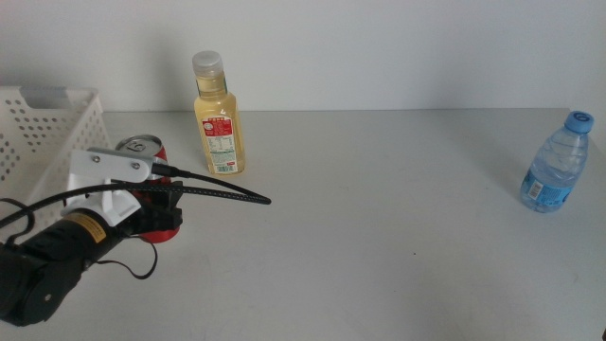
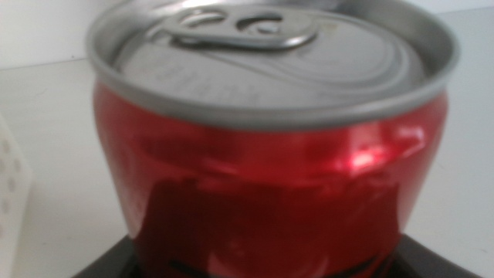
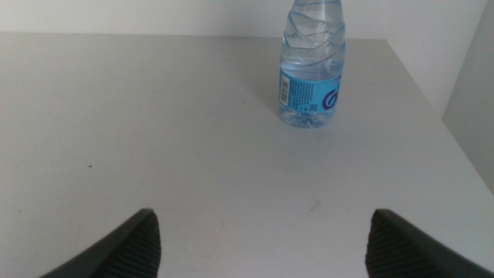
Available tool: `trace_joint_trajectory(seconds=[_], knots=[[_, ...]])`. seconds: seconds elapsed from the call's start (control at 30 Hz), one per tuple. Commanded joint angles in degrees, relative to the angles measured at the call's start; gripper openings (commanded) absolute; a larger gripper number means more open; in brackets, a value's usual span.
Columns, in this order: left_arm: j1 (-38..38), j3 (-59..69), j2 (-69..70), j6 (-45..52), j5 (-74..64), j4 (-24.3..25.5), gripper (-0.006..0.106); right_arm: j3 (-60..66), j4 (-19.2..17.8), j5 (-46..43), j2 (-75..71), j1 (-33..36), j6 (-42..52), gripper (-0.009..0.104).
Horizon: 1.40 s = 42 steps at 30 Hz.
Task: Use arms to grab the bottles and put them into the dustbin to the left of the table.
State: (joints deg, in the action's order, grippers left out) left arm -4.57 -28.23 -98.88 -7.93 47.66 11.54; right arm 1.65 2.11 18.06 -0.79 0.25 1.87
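Red can is upright near the left end of the table, just right of the white bin, and the left gripper is at it. In the left wrist view the can fills nearly the whole picture, silver lid and pull tab on top, with dark jaw tips showing only at the bottom corners on either side of its body. The jaws seem to be closed against the can, though the contact itself sits at the edge of view and is hard to make out. The can's base appears to be off the table.

Yellow bottle with a clear cap stands upright just behind and to the right of the can, apart from it, close to the back edge.

Far over at the right end, the water bottle with a blue cap stands upright, well apart from the others. The right wrist view shows it ahead of the right gripper, whose jaws are spread wide and hold nothing; bare table lies between them.
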Motion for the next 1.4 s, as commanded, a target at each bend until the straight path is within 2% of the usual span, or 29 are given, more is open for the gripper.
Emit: trace_joint_trajectory(seconds=[0.0, 0.17, 0.3, 0.37, 0.57, 0.73, 1.03, 1.2, 1.37], knots=[[0.0, -1.4, 8.9, -2.7, -0.6, 0.6, -0.002, -0.6, -0.5, -4.1, -1.2, -0.4, 0.3, 0.069], [0.0, -4.7, 20.9, -7.7, -20.9, 3.0, -0.002, -0.6, -0.5, -4.1, -1.2, -0.4, 0.3, 0.069], [0.0, -12.7, 28.6, -13.4, -42.3, 7.9, -0.002, -0.6, -0.5, -4.1, -1.2, -0.4, 0.3, 0.069], [0.0, -17.6, 30.5, -14.7, -53.7, 8.8, -0.002, -0.6, -0.5, -4.1, -1.2, -0.4, 0.3, 0.069], [0.0, -34.7, 30.3, -7.3, -78.3, 8.3, -0.002, -0.6, -0.5, -4.1, -1.2, -0.4, 0.3, 0.069], [1.5, -48.2, 26.0, 4.5, -92.8, 3.5, -0.002, -0.6, -0.5, -4.1, -1.2, -0.4, 0.3, 0.069], [14.6, -67.8, 12.2, 21.3, -112.6, -11.9, -0.002, -0.6, -0.5, -4.1, -1.2, -0.4, 0.3, 0.069], [19.9, -73.4, 5.3, 24.2, -116.4, -13.5, -0.002, -0.6, -0.5, -4.1, -1.2, -0.4, 0.3, 0.069], [21.8, -75.4, -1.3, 26.1, -116.1, -13.4, -0.002, -0.6, -0.5, -4.1, -1.2, -0.4, 0.3, 0.069]])
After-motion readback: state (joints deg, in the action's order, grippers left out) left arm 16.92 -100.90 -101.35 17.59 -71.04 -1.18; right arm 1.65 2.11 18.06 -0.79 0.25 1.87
